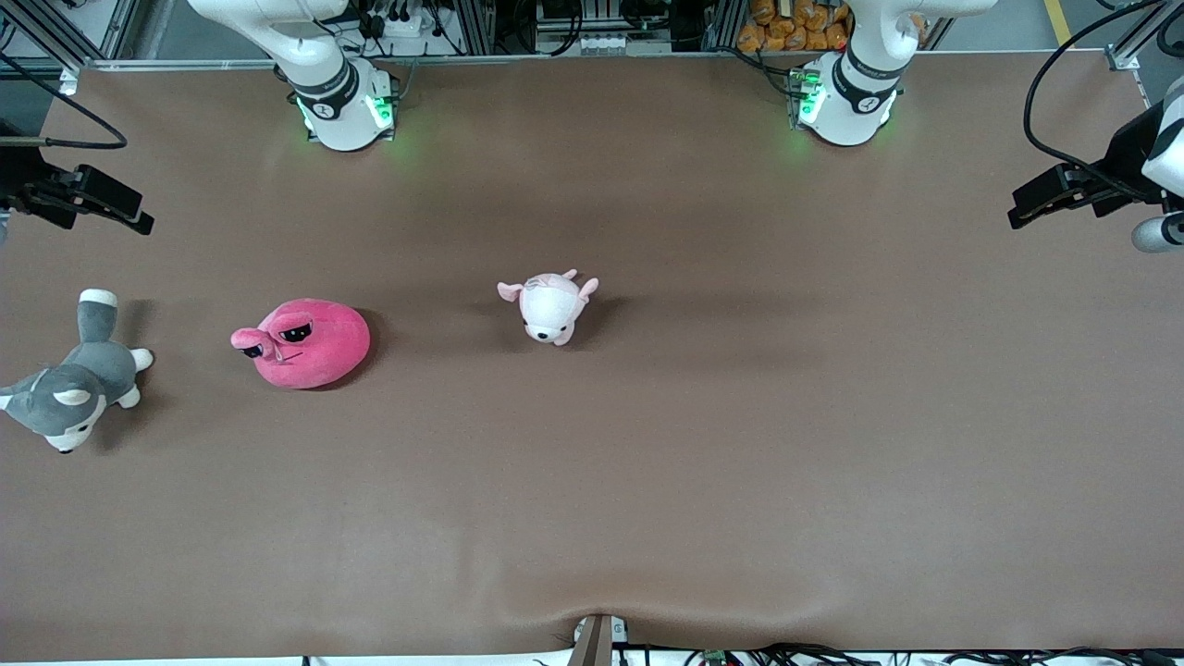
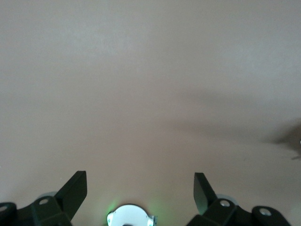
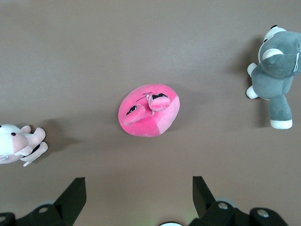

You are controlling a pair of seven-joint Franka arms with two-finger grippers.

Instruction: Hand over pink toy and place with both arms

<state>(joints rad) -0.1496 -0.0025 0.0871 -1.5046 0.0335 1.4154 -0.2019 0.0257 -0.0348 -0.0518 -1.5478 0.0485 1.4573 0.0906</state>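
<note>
The pink toy (image 1: 310, 344) is a round hot-pink plush blob with half-closed black eyes, lying on the brown table toward the right arm's end. In the right wrist view the pink toy (image 3: 149, 113) lies well below the right gripper (image 3: 139, 186), which is open, empty and held high over the table. The left gripper (image 2: 141, 181) is open and empty, high over bare table near the left arm's base. In the front view the right gripper (image 1: 92, 199) and the left gripper (image 1: 1050, 199) show as black shapes at the two side edges.
A grey-and-white plush dog (image 1: 79, 388) lies at the right arm's end of the table, beside the pink toy. A small pale pink-and-white plush animal (image 1: 552, 305) lies near the table's middle. The brown table (image 1: 740, 444) is bare toward the left arm's end.
</note>
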